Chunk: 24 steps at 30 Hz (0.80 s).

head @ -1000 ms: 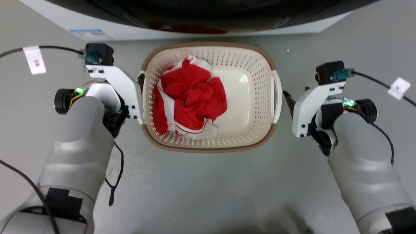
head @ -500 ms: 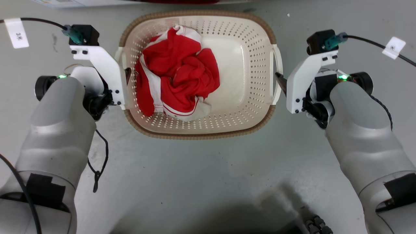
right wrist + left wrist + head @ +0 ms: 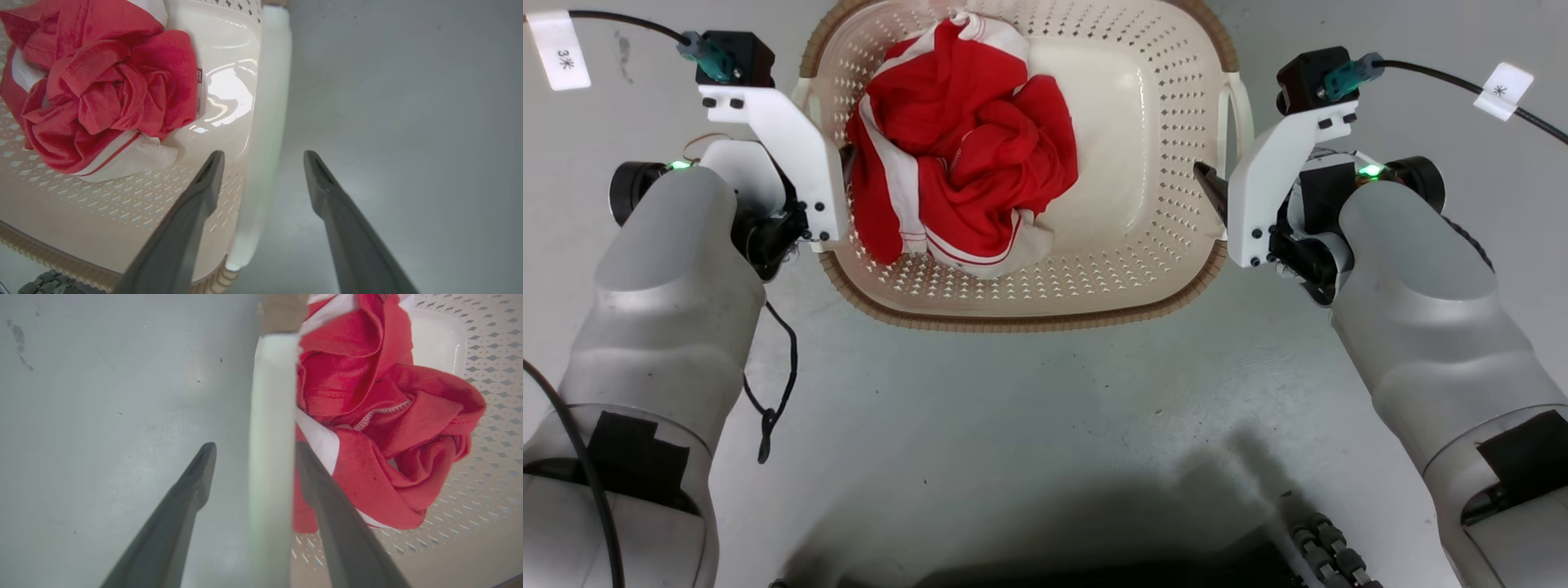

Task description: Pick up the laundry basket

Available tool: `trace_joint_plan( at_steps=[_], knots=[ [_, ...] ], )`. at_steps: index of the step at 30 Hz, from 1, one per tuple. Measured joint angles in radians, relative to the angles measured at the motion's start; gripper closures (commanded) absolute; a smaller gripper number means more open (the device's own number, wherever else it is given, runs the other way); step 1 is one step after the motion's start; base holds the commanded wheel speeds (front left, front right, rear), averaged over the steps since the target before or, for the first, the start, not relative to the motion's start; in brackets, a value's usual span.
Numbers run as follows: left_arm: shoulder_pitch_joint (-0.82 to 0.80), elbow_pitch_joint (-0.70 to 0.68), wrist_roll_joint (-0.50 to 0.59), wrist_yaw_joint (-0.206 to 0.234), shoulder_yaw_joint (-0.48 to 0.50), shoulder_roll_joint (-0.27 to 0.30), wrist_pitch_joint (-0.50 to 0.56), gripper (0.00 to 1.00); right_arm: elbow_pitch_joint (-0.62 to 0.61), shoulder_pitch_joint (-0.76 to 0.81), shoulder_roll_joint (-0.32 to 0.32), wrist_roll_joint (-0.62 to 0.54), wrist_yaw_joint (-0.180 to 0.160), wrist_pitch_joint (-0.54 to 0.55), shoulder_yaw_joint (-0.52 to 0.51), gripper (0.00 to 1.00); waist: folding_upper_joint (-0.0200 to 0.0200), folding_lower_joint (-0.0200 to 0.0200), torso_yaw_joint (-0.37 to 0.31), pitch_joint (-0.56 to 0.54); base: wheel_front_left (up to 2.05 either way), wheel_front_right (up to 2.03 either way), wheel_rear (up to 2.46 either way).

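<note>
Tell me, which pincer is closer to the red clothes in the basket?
Left. The left pincer straddles one basket handle, its inner finger right beside the red clothes. The right pincer straddles the opposite handle, with bare basket floor between it and the clothes.

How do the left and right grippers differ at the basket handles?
The left gripper has its inner finger beside the red garment; the right gripper has its over bare perforated wall, apart from the garment. In the head view a white bracket covers most of the left gripper, while a right fingertip shows. Both are open, each straddling a white handle of the laundry basket.
</note>
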Motion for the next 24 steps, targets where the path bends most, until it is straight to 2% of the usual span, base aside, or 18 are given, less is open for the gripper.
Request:
trace_joint_plan(
  at_steps=[8,9,10,11,12,13,24],
  knots=[
    [-0.008,0.025,-0.035,0.0,-0.023,-0.021,-0.013,0.0,0.028,-0.003,0.0,0.064,0.0,-0.02,0.057,0.0,0.0,0.0,0.011,0.015,0.0,0.0,0.0],
    [-0.009,0.029,-0.041,0.0,-0.026,-0.024,-0.012,0.14,0.031,-0.004,0.0,0.074,0.0,-0.02,0.06,0.29,0.0,-0.0001,0.012,0.016,0.0,0.0,0.0],
    [-0.01,0.031,-0.047,0.0,-0.029,-0.026,-0.011,0.62,0.034,-0.004,0.0,0.084,0.0,-0.02,0.065,0.55,0.0,-0.0001,0.013,0.017,0.0,0.0,0.0],
    [-0.011,0.031,-0.053,0.0,-0.031,-0.027,-0.011,1.0,0.037,-0.007,0.0,0.091,0.0,-0.017,0.073,0.68,0.0,-0.0001,0.014,0.018,0.0,0.0,0.0],
    [-0.012,0.032,-0.061,0.0,-0.034,-0.029,-0.003,1.0,0.039,-0.009,0.0,0.096,0.0,-0.013,0.081,0.9,0.0,-0.0001,0.015,0.018,0.0,0.0,0.0],
    [-0.012,0.032,-0.068,0.0,-0.037,-0.03,0.001,1.0,0.038,-0.01,0.0,0.107,0.0,-0.01,0.086,1.0,0.0,-0.0001,0.016,0.018,0.0,0.0,0.0],
    [-0.001,0.037,-0.123,0.0,-0.078,-0.03,0.034,1.0,0.046,-0.008,-0.003,0.187,-0.002,0.014,0.156,1.0,0.0,-0.0001,0.016,-0.005,0.0,0.0,0.0]
  ],
)
